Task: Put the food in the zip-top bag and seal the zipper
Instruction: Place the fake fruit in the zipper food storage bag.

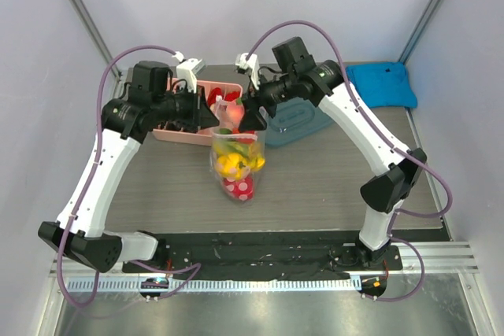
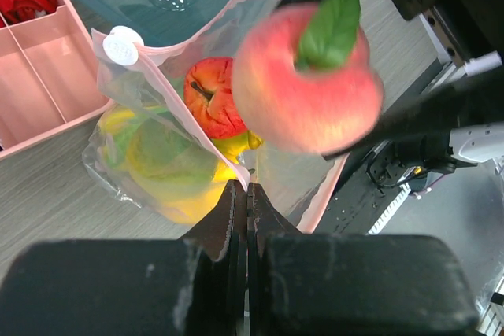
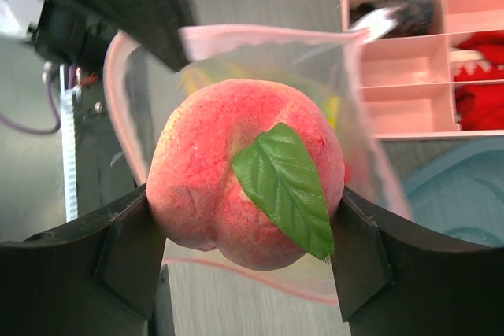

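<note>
Pink peach (image 3: pixel 213 171) hangs clamped in the right jaws over the mouth of the zip-top bag (image 1: pixel 235 164); left jaws pinch together on its rim; pink box (image 3: pixel 402 108) behind.

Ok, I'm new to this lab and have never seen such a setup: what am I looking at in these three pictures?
Two white robot arms are bolted to the near edge of a table. The wide picture looks down from above and behind them. The other two come from a camera on each wrist. The left gripper is shut, pinching the rim of a clear zip-top bag that already holds toy food. The right gripper holds a toy peach at the bag's open mouth. Behind them lie a pink divided box, a teal container and a blue cloth.
</note>
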